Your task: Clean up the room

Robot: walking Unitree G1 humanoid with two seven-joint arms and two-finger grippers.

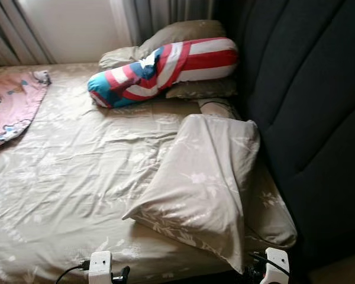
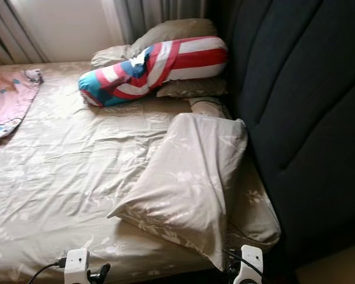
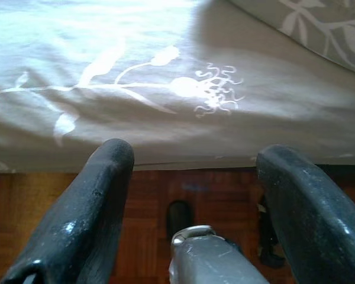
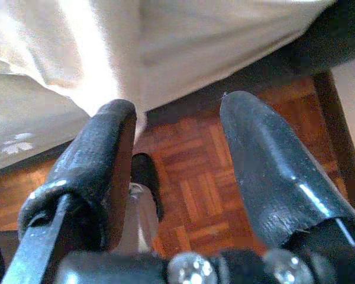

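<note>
Bed point(image 1: 77, 195) w/ beige leaf-print sheet takes up most of the head views; sheet is wrinkled across the middle. Dark padded headboard point(image 1: 307, 106) runs along the robot's right side. A beige pillow point(image 1: 201, 183) in matching print lies crooked near the bed's near edge, one corner hanging toward the robot, its far end propped up by the headboard. A second flat pillow point(image 1: 272, 213) sits under and beside it, against the headboard.

Farther back, a long bolster point(image 1: 165, 68) w/ red-white stripes and a blue end lies across the bed, resting on two more beige pillows point(image 1: 183, 32) at the far corner by the curtain point(image 1: 160, 15). A pink blanket point(image 1: 9, 106) w/ cartoon print lies on the far left part of the bed, well apart from the pillows.

Left tool point(image 3: 192, 189): fingers spread apart, nothing between them, held just at the near bed edge; sheet's leaf pattern right in front, wood parquet floor point(image 3: 23, 201) below. Its white wrist shows at the bottom of the head views.

Right tool point(image 4: 177, 154): also spread open, empty, low at the bed edge near the headboard end; pale bedding hangs just ahead of the fingertips, parquet beneath, a dark bed frame point(image 4: 343, 29) to one side.
</note>
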